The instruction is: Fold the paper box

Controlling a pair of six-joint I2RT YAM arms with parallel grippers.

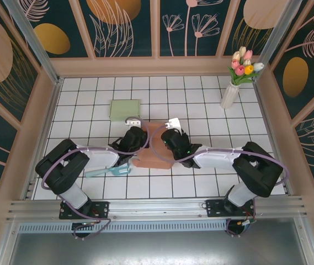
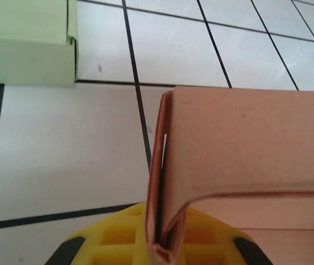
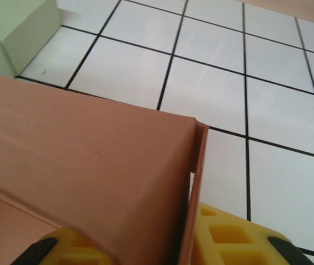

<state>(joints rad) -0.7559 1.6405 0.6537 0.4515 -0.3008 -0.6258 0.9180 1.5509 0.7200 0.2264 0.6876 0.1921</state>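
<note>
Twin black-and-white arms, lilac cabling
Left arm (image 1: 63,165) and right arm (image 1: 259,168): black joints, white links, black bases bolted on the aluminium rail (image 1: 157,208); left hand (image 2: 162,245) and right hand (image 3: 192,245) yellow, lattice-moulded.

Salmon-pink paper box (image 1: 154,157): one, between the left claw (image 2: 161,248) and the right claw (image 3: 162,248).
Pale green cardboard box (image 1: 124,109): one, beyond the left claw.
White vase of tulips (image 1: 229,95): one, well beyond the right claw.
Teal handled tool (image 1: 108,171): one, behind the left claw.
Claws: two.
</note>
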